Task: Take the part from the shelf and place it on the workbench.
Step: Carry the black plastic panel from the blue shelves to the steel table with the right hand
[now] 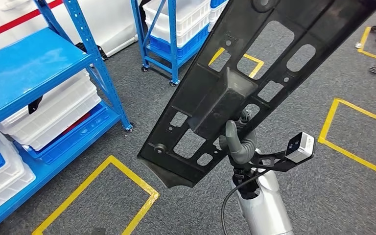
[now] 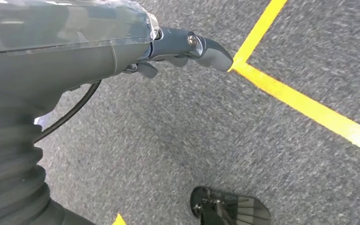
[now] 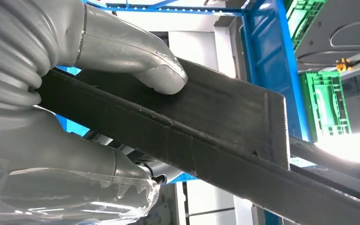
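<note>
A: Right hand (image 1: pixel 239 143) wrapped around the part (image 1: pixel 254 73), gripping the raised box-like rib at its middle; thick grey thumb (image 3: pixel 136 56) pressed flat on the rib's side in the right wrist view.

B: And the part itself?

A: Carried in the air, clear of the blue shelf (image 1: pixel 27 68) and well off to its right, over grey carpet (image 1: pixel 323 196) with yellow tape lines (image 1: pixel 127 176).

B: Long axis?

A: Slanting up and away from the right hand, one tapered end low and just beside the wrist, the other end far overhead, out past the frame. Held near the lower third, so probably top-heavy.

B: Left hand (image 2: pixel 183 49)?

A: Hanging over the carpet, holding nothing; fingers mostly hidden, but spread open. Right hand alone on the part.

B: Material?

A: Flat black panel, matte, likely moulded plastic, pierced with rectangular and oval cutouts, small holes and a stud. Stiff-looking. White bins (image 1: pixel 54 112) stacked in the shelf. Shelf's flat top seen at the left.
</note>
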Robot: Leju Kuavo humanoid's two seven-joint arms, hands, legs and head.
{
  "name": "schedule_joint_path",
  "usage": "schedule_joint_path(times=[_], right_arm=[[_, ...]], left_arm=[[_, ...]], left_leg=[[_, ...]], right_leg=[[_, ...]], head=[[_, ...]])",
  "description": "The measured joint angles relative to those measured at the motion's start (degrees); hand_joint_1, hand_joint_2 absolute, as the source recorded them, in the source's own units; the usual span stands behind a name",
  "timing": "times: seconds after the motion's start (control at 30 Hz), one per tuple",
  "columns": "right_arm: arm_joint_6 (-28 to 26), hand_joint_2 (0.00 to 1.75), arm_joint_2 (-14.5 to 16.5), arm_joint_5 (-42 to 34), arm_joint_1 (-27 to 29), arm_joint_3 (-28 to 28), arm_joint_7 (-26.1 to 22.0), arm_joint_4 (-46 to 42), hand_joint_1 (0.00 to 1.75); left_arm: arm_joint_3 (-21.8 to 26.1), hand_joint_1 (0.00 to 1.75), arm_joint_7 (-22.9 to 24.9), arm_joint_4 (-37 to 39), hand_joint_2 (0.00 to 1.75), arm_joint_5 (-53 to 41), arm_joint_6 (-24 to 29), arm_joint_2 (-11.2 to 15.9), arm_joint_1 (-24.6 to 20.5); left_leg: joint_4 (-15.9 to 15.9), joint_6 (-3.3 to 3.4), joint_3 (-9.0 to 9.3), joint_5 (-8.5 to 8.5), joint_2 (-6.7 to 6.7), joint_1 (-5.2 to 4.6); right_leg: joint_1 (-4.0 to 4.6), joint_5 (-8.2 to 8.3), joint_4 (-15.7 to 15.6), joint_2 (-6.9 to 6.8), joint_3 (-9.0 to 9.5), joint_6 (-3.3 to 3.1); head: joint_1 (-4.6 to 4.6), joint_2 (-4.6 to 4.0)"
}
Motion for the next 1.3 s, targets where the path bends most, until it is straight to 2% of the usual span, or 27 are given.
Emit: schedule_joint_path(times=[0.07, 0.13, 0.17, 0.2, 0.23, 0.3, 0.37, 0.43, 0.47, 0.5, 0.53, 0.6, 0.63, 0.67, 0.7, 0.73, 0.8, 0.87, 0.9, 0.93, 0.97, 1.03, 1.1, 1.17, 1.2, 1.23, 1.3], right_arm=[[0.66, 1.75, -0.01, -0.81, -0.46, 0.04, 0.16, 0.28, 1.75], [1.36, 1.75, -0.01, -2.04, -0.70, 0.13, 0.54, 0.77, 1.75], [1.81, 1.75, -0.02, -2.93, -0.70, 0.16, 0.85, 1.09, 1.75], [2.36, 1.75, -0.02, -4.04, -0.72, 0.19, 1.30, 1.43, 1.75], [2.96, 1.75, -0.02, -5.35, -0.81, 0.22, 1.88, 1.75, 1.75], [3.93, 1.75, 0.03, -7.97, -1.32, 0.34, 3.16, 2.33, 1.75], [3.46, 1.75, 0.21, -9.18, -2.06, 0.52, 4.12, 2.87, 1.75], [-0.49, 1.75, 0.43, -6.88, -2.61, 0.63, 4.34, 3.29, 1.75], [-3.84, 1.75, 0.54, -4.55, -2.80, 0.69, 4.29, 3.44, 1.75], [-7.51, 1.75, 0.68, -2.07, -3.01, 0.74, 4.19, 3.60, 1.75], [-11.14, 1.75, 0.88, 0.29, -3.23, 0.80, 4.05, 3.76, 1.75], [-17.30, 1.75, 1.43, 4.53, -3.54, 0.95, 3.81, 4.17, 1.75], [-19.88, 1.75, 1.66, 6.41, -3.60, 1.03, 3.75, 4.35, 1.75], [-21.88, 1.75, 1.82, 7.82, -3.58, 1.11, 3.74, 4.53, 1.75], [-23.16, 1.75, 1.91, 8.65, -3.56, 1.16, 3.75, 4.67, 1.75], [-23.82, 1.75, 1.96, 9.04, -3.54, 1.20, 3.75, 4.77, 1.75], [-24.16, 1.75, 2.03, 9.16, -3.56, 1.27, 3.66, 4.80, 1.75], [-24.14, 1.75, 2.10, 9.00, -3.55, 1.33, 3.45, 4.74, 1.75], [-23.94, 1.75, 2.11, 8.68, -3.48, 1.34, 3.24, 4.69, 1.75], [-23.52, 1.75, 2.11, 8.14, -3.36, 1.35, 2.96, 4.60, 1.75], [-22.89, 1.75, 2.04, 7.39, -3.20, 1.35, 2.64, 4.47, 1.75], [-20.54, 1.75, 1.86, 5.05, -3.03, 1.34, 2.04, 4.18, 1.75], [-16.38, 1.75, 1.62, 1.26, -2.88, 1.34, 1.60, 3.92, 1.75], [-11.99, 1.75, 1.28, -2.78, -2.36, 1.30, 1.54, 3.65, 1.75], [-10.14, 1.75, 1.06, -4.50, -1.97, 1.20, 1.67, 3.44, 1.75], [-8.51, 1.75, 0.84, -6.05, -1.59, 1.05, 1.84, 3.13, 1.75], [-5.58, 1.75, 0.49, -8.70, -1.00, 0.60, 2.27, 2.30, 1.75]], left_arm=[[0.09, 0.00, 0.08, 0.00, 1.75, 0.19, 0.31, -0.10, 0.09], [0.27, 0.00, 0.39, 0.00, 1.75, 0.28, 0.61, -0.16, 0.40], [0.37, 0.00, 0.65, 0.00, 1.75, 0.32, 0.79, -0.19, 0.57], [0.47, 0.00, 0.95, 0.00, 1.75, 0.35, 0.98, -0.25, 0.69], [0.58, 0.00, 1.20, 0.00, 1.75, 0.37, 1.16, -0.34, 0.75], [0.79, 0.00, 1.59, 0.00, 1.75, 0.38, 1.39, -0.57, 0.82], [0.96, 0.00, 1.70, 0.00, 1.75, 0.39, 1.47, -0.74, 1.07], [1.09, 0.00, 1.40, 0.00, 1.75, 0.58, 1.50, -0.82, 1.33], [1.16, 0.00, 1.13, 0.00, 1.75, 0.70, 1.50, -0.84, 1.38], [1.25, 0.00, 0.84, 0.00, 1.75, 0.81, 1.50, -0.84, 1.41], [1.32, 0.00, 0.57, 0.00, 1.75, 0.90, 1.50, -0.85, 1.44], [1.50, 0.00, 0.17, 0.00, 1.75, 1.05, 1.51, -0.78, 1.62], [1.58, 0.00, 0.05, 0.00, 1.75, 1.11, 1.51, -0.73, 1.74], [1.66, 0.00, 0.00, 0.00, 1.75, 1.08, 1.52, -0.67, 1.83], [1.71, 0.00, -0.01, 0.00, 1.75, 1.00, 1.53, -0.63, 1.85], [1.73, 0.00, 0.03, 0.00, 1.75, 0.83, 1.55, -0.56, 1.80], [1.74, 0.00, 0.15, 0.00, 1.75, 0.43, 1.57, -0.36, 1.60], [1.73, 0.00, 0.26, 0.00, 1.75, 0.15, 1.62, -0.20, 1.39], [1.73, 0.00, 0.30, 0.00, 1.75, 0.08, 1.63, -0.14, 1.28], [1.73, 0.00, 0.34, 0.00, 1.75, -0.02, 1.65, -0.09, 1.15], [1.73, 0.00, 0.39, 0.00, 1.75, -0.17, 1.64, -0.04, 1.00], [1.73, 0.00, 0.50, 0.00, 1.75, -0.49, 1.62, 0.03, 0.77], [1.72, 0.00, 0.70, 0.00, 1.75, -0.83, 1.58, 0.06, 0.64], [1.72, 0.00, 1.03, 0.00, 1.75, -0.98, 1.59, 0.14, 0.62], [1.72, 0.00, 1.15, 0.00, 1.75, -0.96, 1.60, 0.19, 0.60], [1.72, 0.00, 1.22, 0.00, 1.75, -0.85, 1.60, 0.22, 0.55], [1.73, 0.00, 1.06, 0.00, 1.75, -0.41, 1.59, 0.23, 0.40]], left_leg=[[-0.35, 0.44, 0.05, 0.35, 1.35, -0.10], [-0.21, 0.58, -0.09, 0.30, 2.81, -0.32], [-0.12, 0.59, -0.16, 0.23, 3.55, -0.38], [-0.01, 0.58, -0.20, 0.14, 4.28, -0.42], [0.12, 0.52, -0.20, 0.00, 4.90, -0.44], [0.38, 0.23, -0.14, -0.32, 5.90, -0.60], [0.44, -0.28, -0.08, -0.49, 6.71, -0.81], [0.26, -0.89, 0.14, -0.52, 7.70, -0.91], [0.41, -1.20, 0.21, -0.82, 7.66, -0.85], [1.22, -1.45, -0.05, -1.61, 6.92, -0.77], [3.18, -1.69, -0.85, -3.01, 5.71, -0.66], [10.30, -2.00, -4.04, -6.86, 3.11, -0.45], [13.93, -2.13, -5.70, -8.26, 2.57, -0.41], [16.06, -2.21, -6.71, -8.60, 2.35, -0.38], [15.94, -2.22, -6.70, -7.74, 2.25, -0.34], [13.63, -2.19, -5.67, -5.91, 2.06, -0.27], [5.95, -2.00, -2.25, -2.06, -0.03, 0.00], [1.41, -1.70, -0.35, -0.85, -2.19, 0.12], [1.04, -1.50, -0.22, -1.04, -2.44, 0.02], [0.84, -1.20, -0.16, -0.93, -1.92, -0.08], [0.64, -0.79, -0.08, -0.67, -1.26, -0.04], [-0.06, 0.07, 0.13, -0.12, 0.14, 0.06], [-0.35, 0.55, 0.17, 0.09, 1.60, -0.09], [-0.32, 0.65, 0.12, 0.03, 3.13, -0.26], [-0.30, 0.64, 0.12, -0.03, 3.87, -0.29], [-0.29, 0.61, 0.15, -0.12, 4.55, -0.32], [-0.25, 0.40, 0.35, -0.40, 5.76, -0.36]], right_leg=[[0.10, -3.11, 5.09, -3.51, -2.29, 0.41], [-0.13, -6.10, 12.09, -4.87, -5.46, 0.77], [-0.24, -6.33, 13.71, -5.04, -6.16, 0.88], [-0.32, -5.50, 13.14, -5.20, -5.72, 0.92], [-0.34, -3.75, 10.08, -5.58, -3.98, 0.88], [0.01, -1.12, 2.21, -7.70, 0.28, 0.44], [0.57, -0.67, -1.24, -8.92, 1.93, -0.22], [0.72, -0.46, -1.42, -7.87, 1.78, -0.89], [0.58, -0.26, -1.74, -7.30, 1.85, -1.24], [0.40, -0.03, -2.08, -6.76, 1.93, -1.62], [0.20, 0.20, -2.38, -6.23, 2.00, -1.98], [0.12, 0.46, -2.51, -5.09, 1.85, -2.41], [0.15, 0.53, -2.45, -4.40, 1.71, -2.50], [0.18, 0.57, -2.36, -3.63, 1.61, -2.53], [0.19, 0.60, -2.22, -2.86, 1.54, -2.52], [0.18, 0.60, -2.04, -2.09, 1.51, -2.46], [0.19, 0.56, -1.59, -0.68, 1.35, -2.16], [0.13, 0.72, -1.23, 0.49, 0.86, -1.53], [0.05, 0.94, -1.25, 1.05, 0.58, -1.10], [-0.08, 1.21, -1.40, 1.67, 0.37, -0.67], [-0.14, 1.27, -1.35, 1.72, 0.21, -0.29], [0.10, -0.05, 0.72, -0.66, -0.77, 0.29], [0.19, -3.62, 7.01, -3.89, -3.66, 0.61], [0.01, -6.25, 13.43, -4.84, -6.64, 0.79], [-0.04, -6.17, 14.27, -5.03, -6.95, 0.81], [-0.05, -5.06, 12.76, -5.22, -6.07, 0.77], [0.14, -1.83, 4.98, -6.58, -1.81, 0.49]], head=[[0.20, 0.01], [0.30, 0.00], [0.31, 0.00], [0.31, 0.00], [0.31, 0.01], [0.29, 0.01], [0.28, 0.00], [0.26, -0.01], [0.25, -0.01], [0.22, 0.00], [0.16, 0.00], [0.05, 0.00], [0.02, 0.00], [0.02, 0.00], [0.02, 0.00], [0.01, 0.01], [0.02, 0.01], [0.05, 0.00], [0.05, 0.00], [0.06, -0.01], [0.06, -0.01], [0.21, 0.00], [0.42, 0.00], [0.51, 0.00], [0.51, 0.01], [0.52, 0.01], [0.52, 0.00]])
